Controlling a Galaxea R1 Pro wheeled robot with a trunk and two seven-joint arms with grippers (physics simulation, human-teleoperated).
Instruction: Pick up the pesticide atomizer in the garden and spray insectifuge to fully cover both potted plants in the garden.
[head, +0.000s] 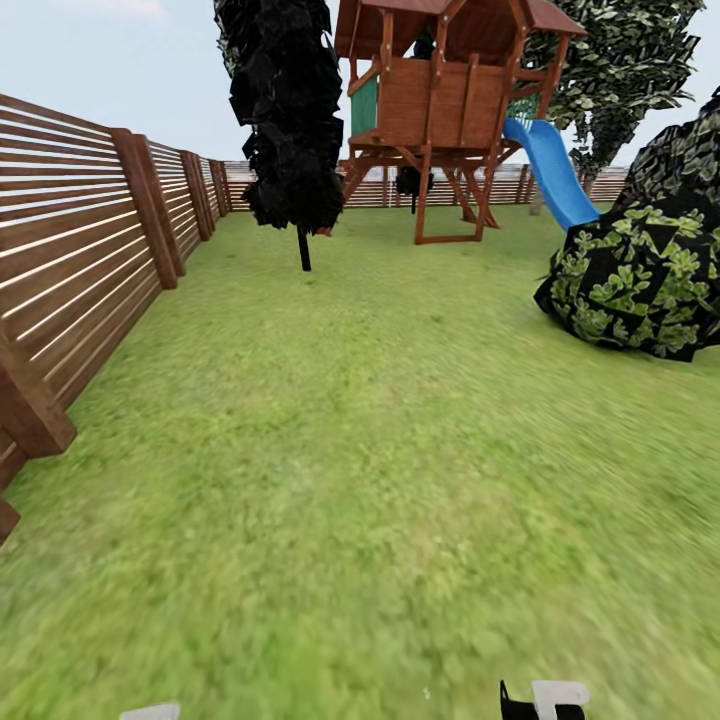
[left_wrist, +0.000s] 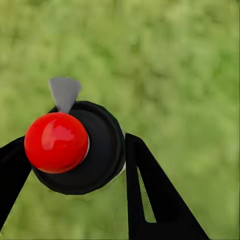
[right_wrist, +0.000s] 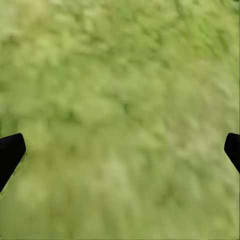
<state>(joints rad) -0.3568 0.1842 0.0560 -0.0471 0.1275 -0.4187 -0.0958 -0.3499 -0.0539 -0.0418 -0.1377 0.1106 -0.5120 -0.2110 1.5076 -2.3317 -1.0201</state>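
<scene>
Head view looks over a wide green lawn (head: 380, 480) of the garden. A brown fence of horizontal slats (head: 80, 270) runs along the left side and goes on behind the lawn. Far ahead stands a wooden playhouse on legs (head: 440, 100) with a blue slide (head: 548, 172) at its right. A dark tree with a thin trunk (head: 288, 110) stands in front of it, to the left. A bush with green and black leaves (head: 640, 270) is at the right edge, and a leafy tree (head: 620, 70) rises behind it.

In the left wrist view the left gripper (left_wrist: 75, 165) is closed on the pesticide atomizer (left_wrist: 80, 147): its black fingers (left_wrist: 150, 195) press on both sides of the round black body. A red ball-shaped top (left_wrist: 56, 142) and a small grey nozzle (left_wrist: 64, 92) are seen on it, with blurred grass behind.

In the right wrist view the right gripper (right_wrist: 120, 150) holds nothing; its two black fingertips (right_wrist: 10, 152) are wide apart at the picture's edges, over grass.
</scene>
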